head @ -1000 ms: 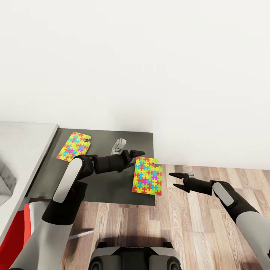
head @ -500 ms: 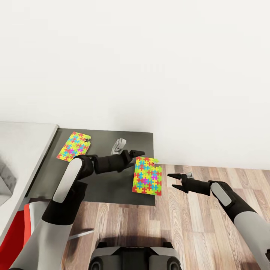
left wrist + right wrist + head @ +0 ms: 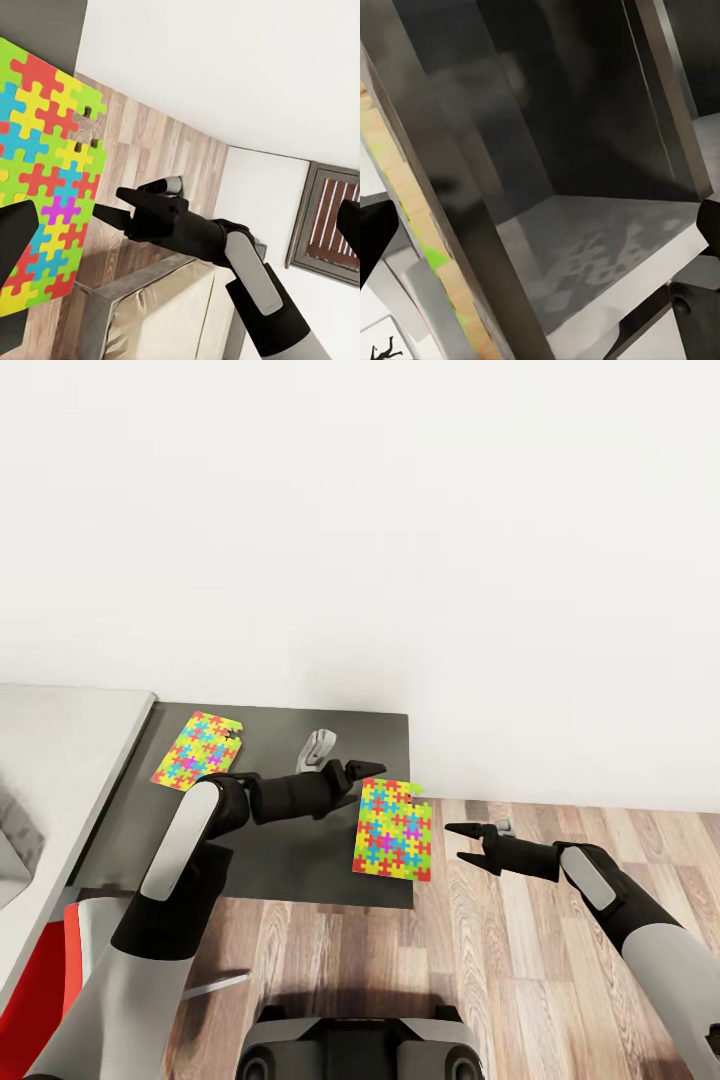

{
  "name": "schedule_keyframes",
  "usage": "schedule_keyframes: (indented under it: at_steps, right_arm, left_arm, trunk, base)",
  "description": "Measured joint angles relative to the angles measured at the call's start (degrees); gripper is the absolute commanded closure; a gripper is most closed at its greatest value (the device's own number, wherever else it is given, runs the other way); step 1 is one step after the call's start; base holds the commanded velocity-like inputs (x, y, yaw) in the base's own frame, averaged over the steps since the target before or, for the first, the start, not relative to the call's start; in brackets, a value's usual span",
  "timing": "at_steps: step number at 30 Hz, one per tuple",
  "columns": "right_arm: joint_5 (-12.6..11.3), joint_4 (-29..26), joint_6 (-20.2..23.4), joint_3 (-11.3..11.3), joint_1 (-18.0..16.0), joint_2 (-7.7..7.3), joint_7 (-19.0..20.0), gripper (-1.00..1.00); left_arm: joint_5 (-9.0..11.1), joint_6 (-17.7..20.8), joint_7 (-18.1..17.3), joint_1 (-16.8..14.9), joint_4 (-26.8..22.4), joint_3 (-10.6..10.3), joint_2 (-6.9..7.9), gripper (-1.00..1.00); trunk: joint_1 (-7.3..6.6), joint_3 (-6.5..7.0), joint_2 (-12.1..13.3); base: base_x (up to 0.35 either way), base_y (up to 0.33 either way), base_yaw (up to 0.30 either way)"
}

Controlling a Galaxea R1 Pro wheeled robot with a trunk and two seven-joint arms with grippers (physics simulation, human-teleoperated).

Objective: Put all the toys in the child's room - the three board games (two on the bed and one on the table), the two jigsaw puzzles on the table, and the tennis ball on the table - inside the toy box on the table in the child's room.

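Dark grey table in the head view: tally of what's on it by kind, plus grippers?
Multicoloured jigsaw puzzle sheets: 2, one at the table's far left, one at its right edge, corner overhanging
Black two-finger grippers: 2, left above the dark grey table, right over the wood-plank floor, both open
Total: 4

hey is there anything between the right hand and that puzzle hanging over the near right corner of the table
Nothing visible is in the way. The right hand hovers open over the wood floor, just off the table's right edge, its fingertips pointing at the near puzzle. Only open air separates them. The left hand sits beside the puzzle's far corner, not between them.
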Motion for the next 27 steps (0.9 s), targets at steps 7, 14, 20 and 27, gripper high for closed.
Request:
schedule_keyframes:
  at_steps: [7,14,20,27]
  right_arm:
    - [0.2,-0.1,0.0,0.0,0.0,0.41,0.1,-1.00]
    - [0.2,-0.1,0.0,0.0,0.0,0.56,0.3,-1.00]
    - [0.2,-0.1,0.0,0.0,0.1,0.55,0.4,-1.00]
    - [0.2,-0.2,0.0,0.0,0.2,0.58,0.5,-1.00]
  left_arm:
    - [0.0,0.0,0.0,0.0,0.0,0.0,0.01,-1.00]
    - [0.0,0.0,0.0,0.0,0.0,0.0,0.05,-1.00]
    - [0.0,0.0,0.0,0.0,-0.1,0.0,0.08,-1.00]
    - [0.0,0.0,0.0,0.0,-0.1,0.0,0.09,-1.00]
  trunk:
    - [0.00,0.00,0.0]
    - [0.00,0.00,0.0]
    - [0.00,0.00,0.0]
    - [0.00,0.00,0.0]
  base:
    - [0.000,0.000,0.000]
    - [0.000,0.000,0.000]
    - [0.000,0.000,0.000]
    - [0.000,0.000,0.000]
